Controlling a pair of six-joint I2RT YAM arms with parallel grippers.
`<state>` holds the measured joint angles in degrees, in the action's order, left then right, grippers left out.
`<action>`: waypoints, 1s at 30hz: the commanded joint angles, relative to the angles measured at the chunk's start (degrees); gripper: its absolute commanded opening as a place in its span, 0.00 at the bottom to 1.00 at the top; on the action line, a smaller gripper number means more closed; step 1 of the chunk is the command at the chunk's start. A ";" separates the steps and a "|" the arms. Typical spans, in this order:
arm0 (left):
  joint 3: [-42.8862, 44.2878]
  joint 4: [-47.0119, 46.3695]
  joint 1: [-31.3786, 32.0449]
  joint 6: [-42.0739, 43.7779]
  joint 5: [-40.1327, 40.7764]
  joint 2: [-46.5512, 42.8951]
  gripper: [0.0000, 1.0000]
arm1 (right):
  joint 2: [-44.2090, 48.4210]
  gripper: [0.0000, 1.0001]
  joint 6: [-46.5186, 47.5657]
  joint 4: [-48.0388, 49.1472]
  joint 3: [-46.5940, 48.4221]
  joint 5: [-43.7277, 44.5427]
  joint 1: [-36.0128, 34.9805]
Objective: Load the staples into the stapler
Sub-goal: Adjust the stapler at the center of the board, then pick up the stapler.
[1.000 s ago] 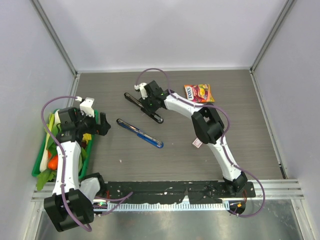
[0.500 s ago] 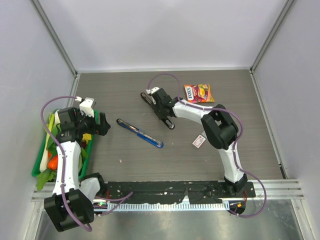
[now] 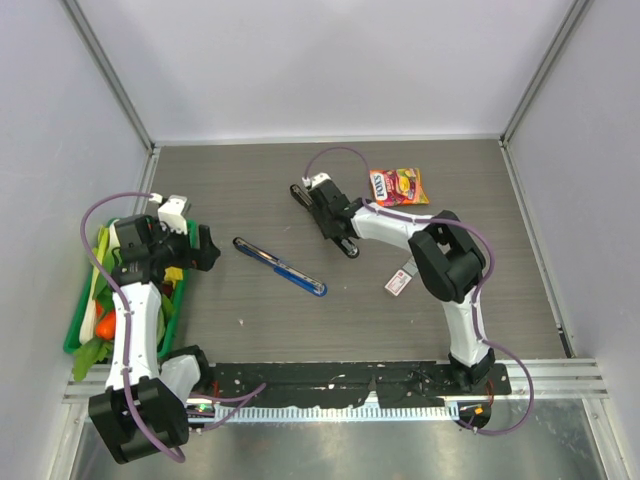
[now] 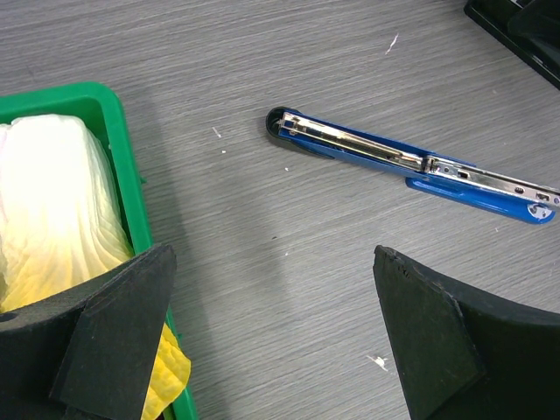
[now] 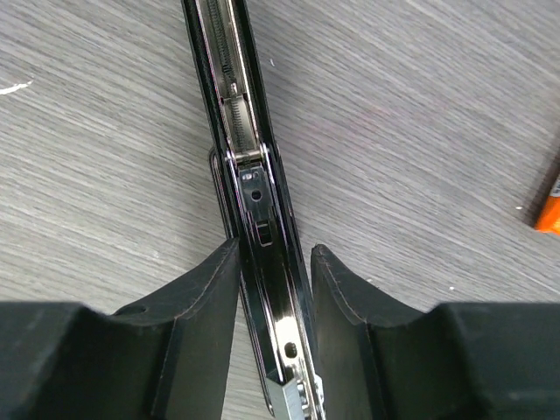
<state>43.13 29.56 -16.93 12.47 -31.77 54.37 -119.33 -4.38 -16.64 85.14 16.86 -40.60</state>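
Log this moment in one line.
right hand: opening around stapler, magazine open | left hand: open, beside green basket | staples: not visible

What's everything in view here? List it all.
black stapler: 1, black, mid-table, opened
blue stapler: 1, blue and silver, left of centre
snack bag: 1, orange, far side
small box: 1, white and red, right of centre
basket: 1, green, left edge
vegetables: several, green, yellow, orange, in basket
table: 1, dark wood-grain
left gripper: 1, black, open, near basket
right gripper: 1, black, opening around black stapler
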 commanded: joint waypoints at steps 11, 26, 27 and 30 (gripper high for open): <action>0.02 -1.35 -0.47 0.19 -1.19 -0.58 1.00 | 15.88 0.44 10.27 -0.76 -9.20 4.85 -0.71; -0.24 -1.52 -1.35 0.80 0.22 -0.93 1.00 | 20.36 0.44 16.07 -0.41 -18.25 10.39 -7.83; -0.24 -1.35 -1.44 0.80 0.22 -0.50 1.00 | 20.45 0.43 16.42 0.55 -18.78 10.38 -7.83; -0.33 -1.35 -1.62 0.80 0.04 -0.05 1.00 | 19.58 0.43 17.91 1.44 -19.58 10.65 -7.83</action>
<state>43.13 29.56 -17.82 12.49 -31.51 54.06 -101.93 11.51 -18.04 66.52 25.32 -48.73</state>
